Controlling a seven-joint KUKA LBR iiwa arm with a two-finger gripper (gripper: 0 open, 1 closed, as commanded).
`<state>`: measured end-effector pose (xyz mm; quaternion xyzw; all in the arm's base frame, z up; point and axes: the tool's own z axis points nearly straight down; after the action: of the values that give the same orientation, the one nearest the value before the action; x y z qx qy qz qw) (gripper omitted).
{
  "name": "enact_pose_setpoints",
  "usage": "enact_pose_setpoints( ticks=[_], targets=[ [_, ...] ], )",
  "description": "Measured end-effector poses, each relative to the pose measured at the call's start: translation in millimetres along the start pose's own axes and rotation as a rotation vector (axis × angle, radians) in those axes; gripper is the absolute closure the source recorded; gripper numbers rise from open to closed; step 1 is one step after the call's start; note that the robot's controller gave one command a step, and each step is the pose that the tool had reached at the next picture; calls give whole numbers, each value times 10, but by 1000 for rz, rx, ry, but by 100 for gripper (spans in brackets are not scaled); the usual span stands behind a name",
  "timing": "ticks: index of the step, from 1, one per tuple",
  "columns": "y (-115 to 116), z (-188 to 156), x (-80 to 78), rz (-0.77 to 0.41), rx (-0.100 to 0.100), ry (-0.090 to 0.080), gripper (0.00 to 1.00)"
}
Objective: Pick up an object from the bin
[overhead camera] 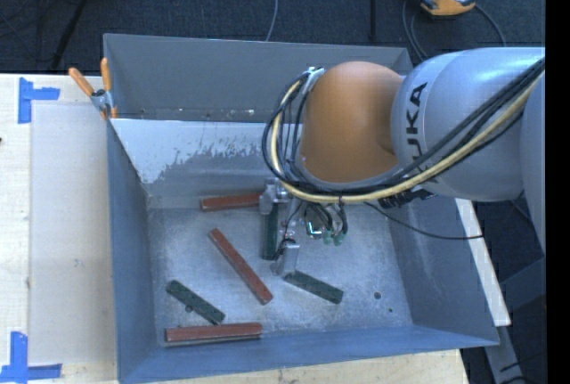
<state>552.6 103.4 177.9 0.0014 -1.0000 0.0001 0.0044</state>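
Centrally, the tool (286, 254) hangs beside a dark green stick (270, 236), bin walls (129, 240) well apart; grip untellable.

bin (125, 222): six flat bars on its floor, all placed below against the diagonal bar
diagonal bar (240, 265): mid-floor, runs back-left to front-right
back bar (230, 203): behind the diagonal bar, crosswise, apart from it
front bar (214, 332): in front of it, crosswise, by the front wall
left bar (195, 302): front-left of it, just behind the front bar
right bar (313, 286): right of its front end, near, not touching
lengthwise bar (270, 235): right of its back half, runs front to back
gripper (287, 256): right of it, just beside the lengthwise bar, behind the right bar
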Motion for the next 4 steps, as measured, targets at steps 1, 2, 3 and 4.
enact_pose_setpoints(
  ticks=[1,2,3,4],
  targets=[
    [-6,-41,-17,3,-1,-7,0],
    [3,403,-14,99,-2,-11,0],
    [-36,977,13,453,-3,-8,0],
    [-16,1074,-7,459,-2,-8,0]
  ],
)
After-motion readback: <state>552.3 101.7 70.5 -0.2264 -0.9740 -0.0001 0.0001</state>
